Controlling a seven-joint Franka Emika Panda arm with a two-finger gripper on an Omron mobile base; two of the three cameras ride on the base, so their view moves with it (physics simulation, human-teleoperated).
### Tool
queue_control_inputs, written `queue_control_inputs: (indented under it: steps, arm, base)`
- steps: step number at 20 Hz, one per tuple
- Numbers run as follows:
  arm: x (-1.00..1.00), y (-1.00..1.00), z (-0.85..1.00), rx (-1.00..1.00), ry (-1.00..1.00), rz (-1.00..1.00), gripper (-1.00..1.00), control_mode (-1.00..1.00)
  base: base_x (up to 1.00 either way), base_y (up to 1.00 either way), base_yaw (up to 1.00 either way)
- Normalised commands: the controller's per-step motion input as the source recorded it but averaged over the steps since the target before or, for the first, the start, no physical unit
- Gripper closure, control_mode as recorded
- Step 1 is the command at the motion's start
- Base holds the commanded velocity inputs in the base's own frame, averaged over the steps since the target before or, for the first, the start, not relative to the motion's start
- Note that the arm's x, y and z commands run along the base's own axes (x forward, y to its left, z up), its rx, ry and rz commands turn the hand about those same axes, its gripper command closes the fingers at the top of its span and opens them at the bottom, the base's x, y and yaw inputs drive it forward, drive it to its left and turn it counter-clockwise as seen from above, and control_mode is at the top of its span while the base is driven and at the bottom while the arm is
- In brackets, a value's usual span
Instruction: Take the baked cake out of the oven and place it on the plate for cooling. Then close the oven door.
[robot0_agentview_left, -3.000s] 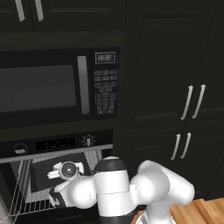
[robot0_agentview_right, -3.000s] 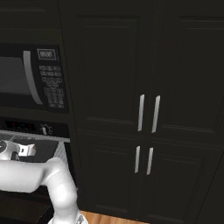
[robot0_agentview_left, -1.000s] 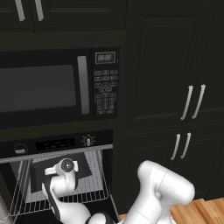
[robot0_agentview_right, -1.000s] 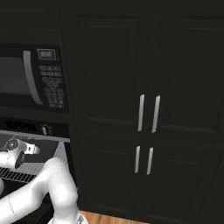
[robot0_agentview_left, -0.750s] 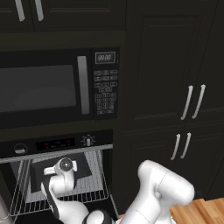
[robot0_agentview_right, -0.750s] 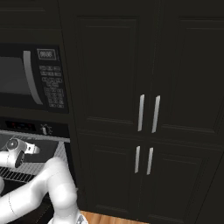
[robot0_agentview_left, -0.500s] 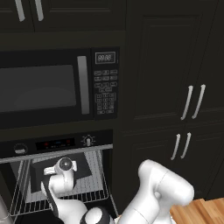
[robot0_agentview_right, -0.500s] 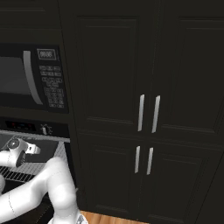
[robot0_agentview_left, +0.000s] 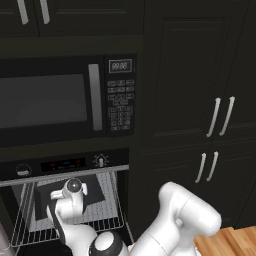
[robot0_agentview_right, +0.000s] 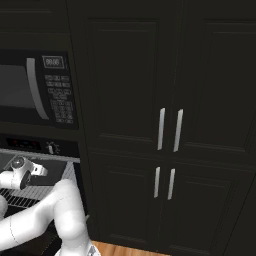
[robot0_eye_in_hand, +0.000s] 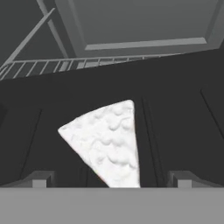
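In the left base view, the arm's hand is poked into the open oven (robot0_agentview_left: 65, 165), right over the dark tray (robot0_agentview_left: 45, 202) that sits on the wire rack (robot0_agentview_left: 107, 207). Compared with a second ago it has hardly moved, and three seconds back the wrist was still out in front of the opening, so the reach is basically done. The cake is hidden behind the hand here (too small to pick out anyway). The microwave (robot0_agentview_left: 50, 100) sits just above and isn't involved.

Right base view, same story from the other side: the hand sits at the left edge, inside the oven (robot0_agentview_right: 30, 145) mouth under the control strip, and it has barely shifted over the last second. The tall cabinets (robot0_agentview_right: 167, 130) to the right are shut. I can't see the door or a plate from here.

Hand view is the useful one. The cake (robot0_eye_in_hand: 107, 142) is a pale bumpy wedge lying flat on the tray (robot0_eye_in_hand: 183, 131), dead centre, with its near end running down between the two fingertips (robot0_eye_in_hand: 39, 178). The gripper (robot0_eye_in_hand: 109, 179) is spread wide, one tip on either side of the slice and neither touching it, so nothing is held yet. Rack bars (robot0_eye_in_hand: 65, 65) show behind the tray.

My read: it has gone from approach to lined up, so next is a small push in and a squeeze. The wedge looks soft, so it might squish.
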Motion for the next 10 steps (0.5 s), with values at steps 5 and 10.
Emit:
queue_control_inputs:
  steps: [5,10]
  arm:
    - [0.12,0.0,-0.23,-0.01,0.0,0.0,-1.0,-1.0]
    - [0.11,0.0,-0.25,-0.02,0.0,0.0,-1.0,-1.0]
  base:
    - [0.0,0.0,0.0]
    - [0.0,0.0,0.0]
